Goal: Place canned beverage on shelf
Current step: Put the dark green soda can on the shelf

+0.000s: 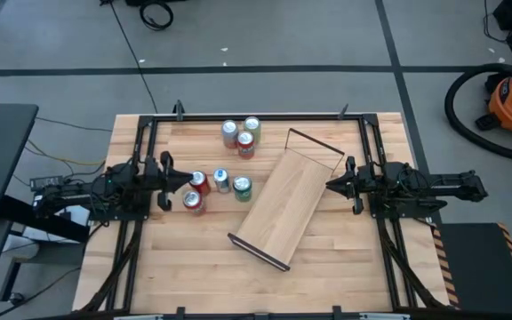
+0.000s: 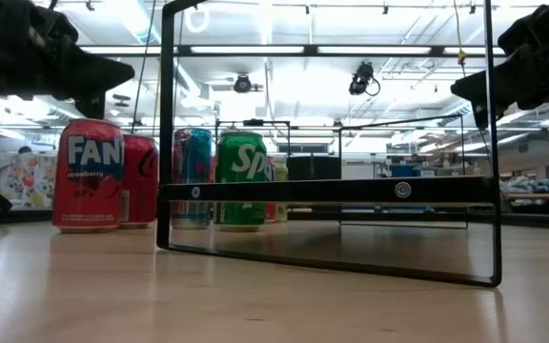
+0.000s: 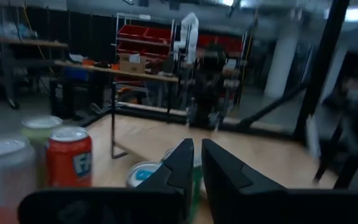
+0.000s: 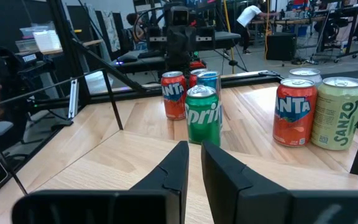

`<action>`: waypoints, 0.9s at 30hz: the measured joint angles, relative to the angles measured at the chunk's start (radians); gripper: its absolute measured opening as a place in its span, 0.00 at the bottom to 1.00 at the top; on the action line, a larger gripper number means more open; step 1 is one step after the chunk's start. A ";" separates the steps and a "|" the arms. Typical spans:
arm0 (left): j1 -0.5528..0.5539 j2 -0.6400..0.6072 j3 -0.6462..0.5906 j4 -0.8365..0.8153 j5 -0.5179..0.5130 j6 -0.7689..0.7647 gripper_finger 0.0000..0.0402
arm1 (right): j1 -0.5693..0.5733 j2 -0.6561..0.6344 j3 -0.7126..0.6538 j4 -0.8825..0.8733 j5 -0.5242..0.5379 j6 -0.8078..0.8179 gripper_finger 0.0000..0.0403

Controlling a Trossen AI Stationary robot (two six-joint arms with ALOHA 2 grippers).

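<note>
The shelf (image 1: 283, 200), a light-wood plank with black wire frames at both short ends, stands slantwise mid-table on its frames; the near frame fills the low view (image 2: 327, 191). Several cans stand upright on the table. Left of the shelf stand two red cans (image 1: 196, 192), a blue can (image 1: 221, 180) and a green Sprite can (image 1: 242, 188) (image 4: 202, 115). Three more cans (image 1: 241, 135) stand near the far edge. My left gripper (image 1: 187, 180) (image 3: 197, 163) is shut and empty, raised beside the red cans. My right gripper (image 1: 330, 185) (image 4: 194, 155) is shut and empty, raised right of the shelf.
A black metal rig frame (image 1: 256, 116) runs along the table's far edge and down both sides. Bare tabletop lies near the front edge (image 1: 194, 276) and right of the shelf (image 1: 345, 249). In the low view both arms hang above can height (image 2: 93, 71) (image 2: 484, 90).
</note>
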 joint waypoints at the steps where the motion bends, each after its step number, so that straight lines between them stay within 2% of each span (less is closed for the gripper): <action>1: 0.000 0.000 0.000 0.002 0.000 -0.044 0.11 | 0.000 0.000 0.000 0.000 0.000 0.000 0.14; 4: 0.000 0.000 0.000 0.011 0.000 -0.102 0.11 | 0.000 0.000 0.000 0.000 0.000 0.000 0.14; 15: 0.000 0.000 0.000 0.053 0.000 -0.099 0.11 | 0.000 0.000 0.000 0.013 0.000 -0.058 0.14; 22: 0.000 0.000 0.000 0.052 0.000 -0.123 0.11 | 0.000 0.000 0.000 0.118 0.010 -0.052 0.14; 27: 0.000 0.000 0.000 0.053 0.000 -0.191 0.11 | 0.000 0.000 0.000 0.218 0.010 0.031 0.14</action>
